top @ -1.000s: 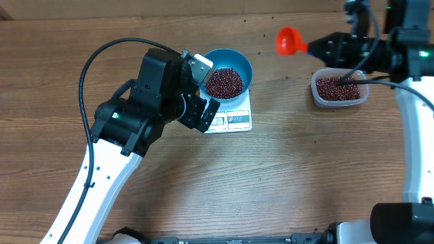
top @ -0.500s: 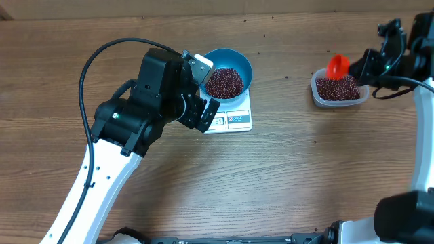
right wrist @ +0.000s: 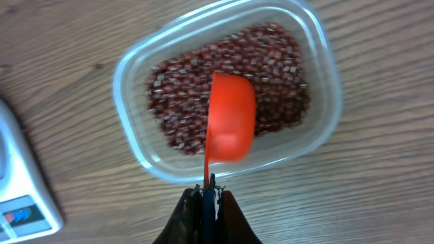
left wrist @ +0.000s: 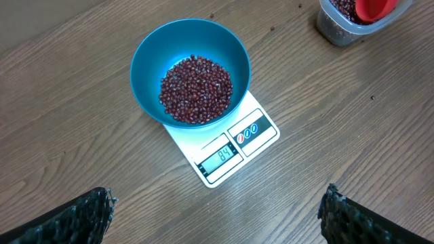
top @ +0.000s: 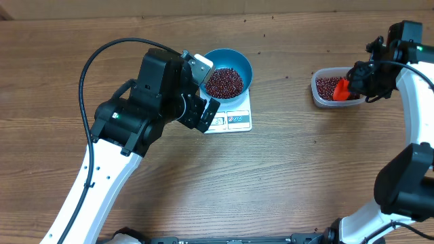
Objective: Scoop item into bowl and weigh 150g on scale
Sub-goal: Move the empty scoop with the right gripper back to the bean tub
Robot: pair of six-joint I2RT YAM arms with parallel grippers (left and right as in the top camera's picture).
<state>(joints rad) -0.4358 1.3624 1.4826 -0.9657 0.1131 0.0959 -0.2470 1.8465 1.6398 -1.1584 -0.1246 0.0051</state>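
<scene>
Dark red-brown beans (top: 224,82) (left wrist: 196,90) fill the bottom of the blue bowl (top: 242,62) (left wrist: 146,61), which stands on the white scale (top: 235,121) (left wrist: 261,125); its display (left wrist: 222,154) reads 84. My left gripper (top: 207,89) (left wrist: 217,203) hangs open just left of the bowl, holding nothing. At the right, my right gripper (top: 358,80) (right wrist: 209,193) is shut on the blue handle of the red scoop (top: 341,89) (right wrist: 230,118). The scoop's cup sits low over more beans (right wrist: 278,68) in the clear container (top: 317,95) (right wrist: 132,129).
The left arm's black body (top: 142,102) and its cable (top: 88,64) cover the table to the left of the scale. The right arm (top: 413,88) runs along the right edge. Bare wooden tabletop (top: 285,169) lies between scale and container.
The right arm has swung the red scoop from the air left of the container back over it and down into the beans. The left arm, bowl and scale have not moved.
</scene>
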